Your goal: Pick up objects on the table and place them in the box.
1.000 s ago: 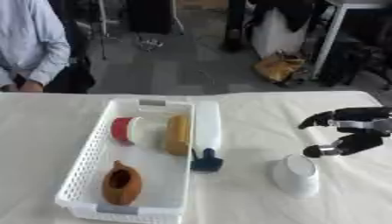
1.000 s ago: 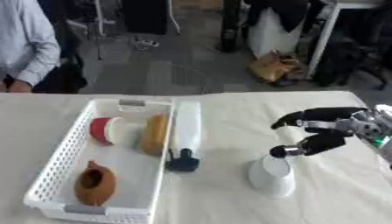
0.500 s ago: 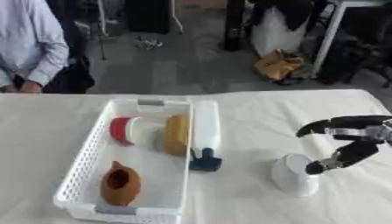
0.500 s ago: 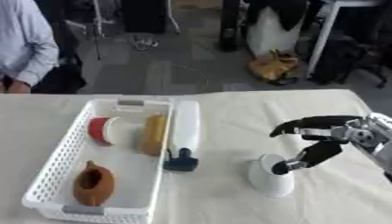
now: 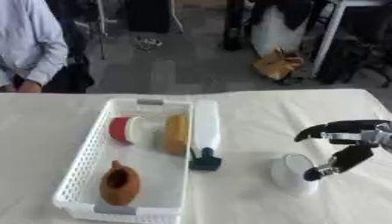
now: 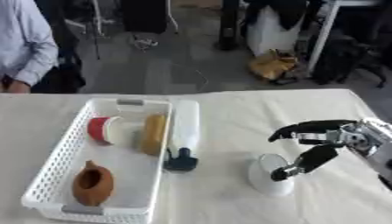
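A white cup point(image 5: 292, 174) stands upside down on the table to the right of the basket. My right hand point(image 5: 346, 143) hovers over it, open, with the thumb tip at the cup's right edge and the fingers spread above. A white basket point(image 5: 86, 153) on the left holds a brown clay jug point(image 5: 119, 186), a red-and-white can point(image 5: 128, 130) and a yellowish roll point(image 5: 176, 133). A white spray bottle with a dark blue head point(image 5: 205, 137) lies along the basket's right wall. My left hand does not show.
The table is covered with a pale cloth point(image 5: 253, 118). A person in a light shirt point(image 5: 29, 46) sits at the far left edge. Chairs and bags stand on the floor beyond the table.
My right hand has come down and toward the near side, from above and right of the cup to its upper right edge. The other things have not moved.
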### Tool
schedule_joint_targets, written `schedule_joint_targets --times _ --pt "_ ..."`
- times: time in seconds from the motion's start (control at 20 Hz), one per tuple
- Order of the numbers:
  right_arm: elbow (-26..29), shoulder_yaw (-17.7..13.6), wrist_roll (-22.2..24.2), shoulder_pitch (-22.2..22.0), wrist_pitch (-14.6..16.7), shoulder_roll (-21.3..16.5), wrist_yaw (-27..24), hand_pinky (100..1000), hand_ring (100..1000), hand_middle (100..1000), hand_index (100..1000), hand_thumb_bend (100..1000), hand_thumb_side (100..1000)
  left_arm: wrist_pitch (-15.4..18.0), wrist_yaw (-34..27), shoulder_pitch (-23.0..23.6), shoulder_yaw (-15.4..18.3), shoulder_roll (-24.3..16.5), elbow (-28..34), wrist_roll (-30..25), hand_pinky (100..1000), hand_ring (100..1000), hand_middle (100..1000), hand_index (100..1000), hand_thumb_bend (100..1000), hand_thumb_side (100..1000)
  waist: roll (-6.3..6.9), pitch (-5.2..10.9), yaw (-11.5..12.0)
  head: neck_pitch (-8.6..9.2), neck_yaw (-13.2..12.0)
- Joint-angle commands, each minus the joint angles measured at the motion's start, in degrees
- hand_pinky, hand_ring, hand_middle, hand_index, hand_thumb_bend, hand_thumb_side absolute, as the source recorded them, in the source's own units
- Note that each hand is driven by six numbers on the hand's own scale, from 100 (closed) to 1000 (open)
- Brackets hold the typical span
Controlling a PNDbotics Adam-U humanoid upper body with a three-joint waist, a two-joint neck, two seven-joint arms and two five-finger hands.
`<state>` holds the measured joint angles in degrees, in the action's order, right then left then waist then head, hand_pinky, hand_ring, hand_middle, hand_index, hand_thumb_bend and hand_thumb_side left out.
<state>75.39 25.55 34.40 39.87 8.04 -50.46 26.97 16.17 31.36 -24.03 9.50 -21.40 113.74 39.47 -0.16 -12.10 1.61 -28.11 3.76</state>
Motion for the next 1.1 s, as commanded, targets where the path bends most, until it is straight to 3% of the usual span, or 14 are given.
schedule_joint_targets --times 0.05,0.6,0.8,1.1 --pt "-1.14 -0.34 -2.01 1.31 0.32 -0.5 1.03 1000 1000 1000 1000 802 868 -0.1 -0.17 -0.33 0.31 -0.97 0.85 -0.04 984 972 903 936 100 1000 -0.01 0.72 0.1 -0.3 0.14" --pt "-6.83 0.6 -7.59 2.12 1.11 2.52 3.01 1000 1000 1000 1000 802 866 -0.22 -0.23 -0.11 0.36 -0.76 0.85 -0.02 983 971 900 931 100 1000 0.11 0.65 0.28 -0.06 0.39" --pt "-8.41 0.48 -8.18 1.86 0.55 3.27 2.01 897 1000 1000 1000 812 761 -0.34 -0.24 -0.03 0.42 -0.74 0.85 -0.06 987 971 895 924 100 1000 0.24 0.61 0.29 -0.14 0.47" --pt "-7.95 0.75 -7.04 1.58 -0.66 3.02 0.24 863 1000 1000 1000 812 682 -0.46 -0.19 -0.02 0.49 -0.75 0.85 -0.06 995 973 892 920 100 1000 0.22 0.69 0.26 -0.18 0.47"
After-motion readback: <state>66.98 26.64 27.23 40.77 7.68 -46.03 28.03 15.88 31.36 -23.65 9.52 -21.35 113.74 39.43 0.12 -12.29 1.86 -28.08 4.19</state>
